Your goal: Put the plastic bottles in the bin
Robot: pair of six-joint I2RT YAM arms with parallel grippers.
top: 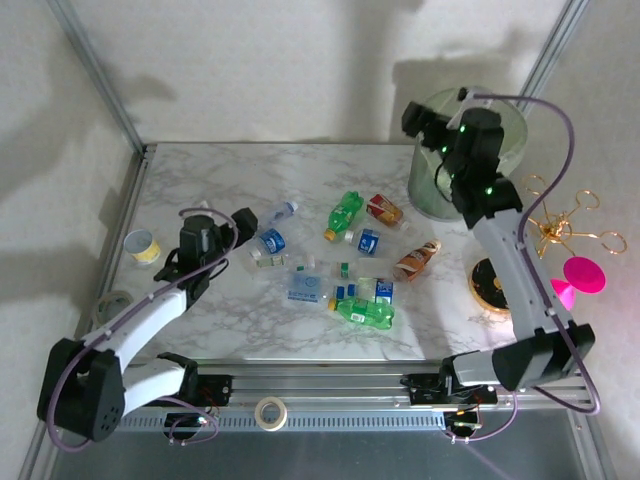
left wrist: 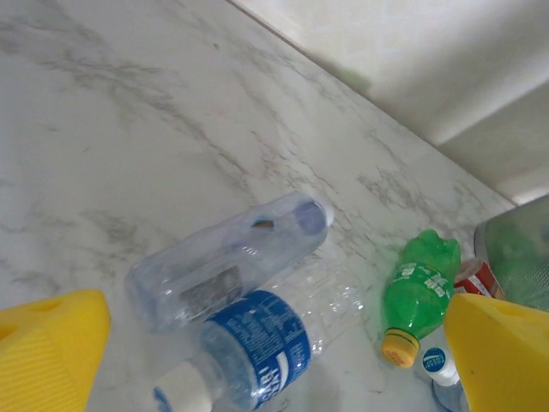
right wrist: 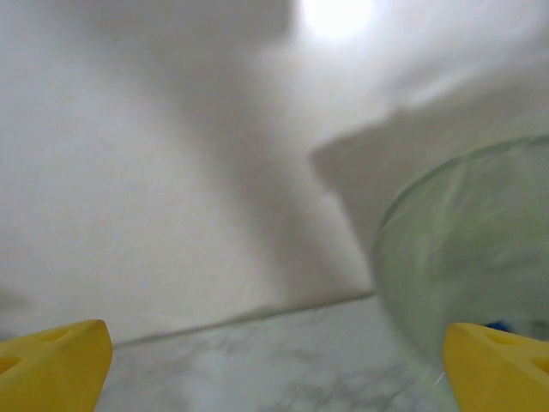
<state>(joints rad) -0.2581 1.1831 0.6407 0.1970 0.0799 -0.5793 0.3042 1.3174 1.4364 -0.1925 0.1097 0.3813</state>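
Several plastic bottles lie in the middle of the marble table (top: 200, 180): a green one (top: 345, 215), a red-labelled one (top: 384, 209), an orange one (top: 416, 259) and another green one (top: 365, 312). My left gripper (top: 245, 222) is open and low over a blue-labelled bottle (left wrist: 257, 343) that lies against a clear bottle (left wrist: 223, 270), with its yellow fingers (left wrist: 51, 343) on either side. A green bottle (left wrist: 420, 292) lies further right. The bin (top: 512, 135) stands at the back right. Beside its rim (right wrist: 463, 257), my right gripper (top: 415, 118) is open and empty.
A yellow-banded cup (top: 143, 246) and a grey tape roll (top: 112, 303) sit at the table's left edge. A gold wire ornament (top: 560, 225), a pink object (top: 580, 275) and a dark round disc (top: 490, 285) are to the right. Another tape roll (top: 269, 411) lies on the front rail.
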